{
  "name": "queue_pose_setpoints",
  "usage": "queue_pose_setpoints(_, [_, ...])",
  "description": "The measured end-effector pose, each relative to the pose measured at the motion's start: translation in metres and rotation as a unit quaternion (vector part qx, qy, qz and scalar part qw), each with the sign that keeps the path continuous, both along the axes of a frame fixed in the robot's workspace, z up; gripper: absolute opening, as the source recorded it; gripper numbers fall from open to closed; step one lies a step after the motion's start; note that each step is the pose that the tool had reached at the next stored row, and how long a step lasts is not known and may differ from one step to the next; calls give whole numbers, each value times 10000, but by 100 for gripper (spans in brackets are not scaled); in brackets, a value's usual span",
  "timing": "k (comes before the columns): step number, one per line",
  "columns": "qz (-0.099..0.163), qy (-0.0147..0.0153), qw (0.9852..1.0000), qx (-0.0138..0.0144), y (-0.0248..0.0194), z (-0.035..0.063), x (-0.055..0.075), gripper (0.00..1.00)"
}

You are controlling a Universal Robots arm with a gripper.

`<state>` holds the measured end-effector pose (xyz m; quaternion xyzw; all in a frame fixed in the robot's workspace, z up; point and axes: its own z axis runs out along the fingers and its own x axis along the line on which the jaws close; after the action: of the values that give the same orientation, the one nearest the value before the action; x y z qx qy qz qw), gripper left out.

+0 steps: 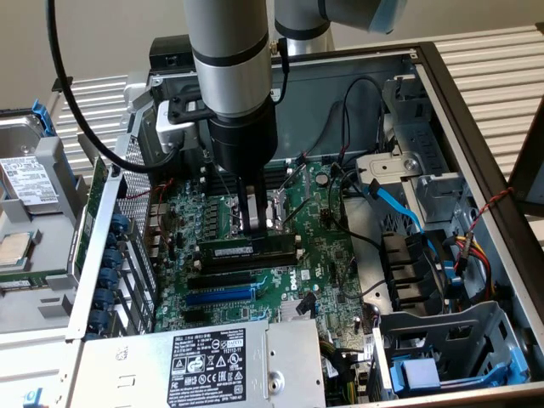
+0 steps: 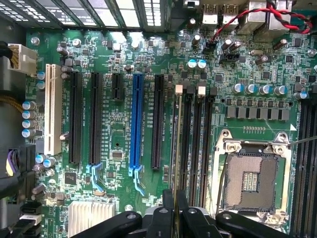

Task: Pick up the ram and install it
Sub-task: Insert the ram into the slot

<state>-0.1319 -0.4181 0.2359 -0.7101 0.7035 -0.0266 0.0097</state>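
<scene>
The ram [image 1: 231, 249] is a thin green stick with a small white label. It stands on edge along the black memory slot nearest the expansion slots, on the motherboard [image 1: 323, 255] inside the open computer case. My gripper [image 1: 252, 226] comes straight down onto its top edge, shut on the ram. In the wrist view the ram [image 2: 176, 148] appears edge-on as a thin line running away from my gripper [image 2: 175, 202], with one dark finger pressed on each side. It lines up with the slot that has a white latch [image 2: 179, 89]. I cannot tell whether it is pressed fully home.
Three more memory slots [image 2: 198, 139] lie beside the ram, then the open CPU socket [image 2: 250, 183]. On the other side are a blue expansion slot [image 2: 136, 124], black slots and a white slot [image 2: 52, 109]. A power supply [image 1: 212, 365], blue cables [image 1: 395, 204] and a drive cage [image 1: 442, 348] crowd the case.
</scene>
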Motion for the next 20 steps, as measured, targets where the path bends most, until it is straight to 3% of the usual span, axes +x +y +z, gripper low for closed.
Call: queue_pose_setpoints(20, [0, -33, 10000, -1, 6, 0, -25, 14])
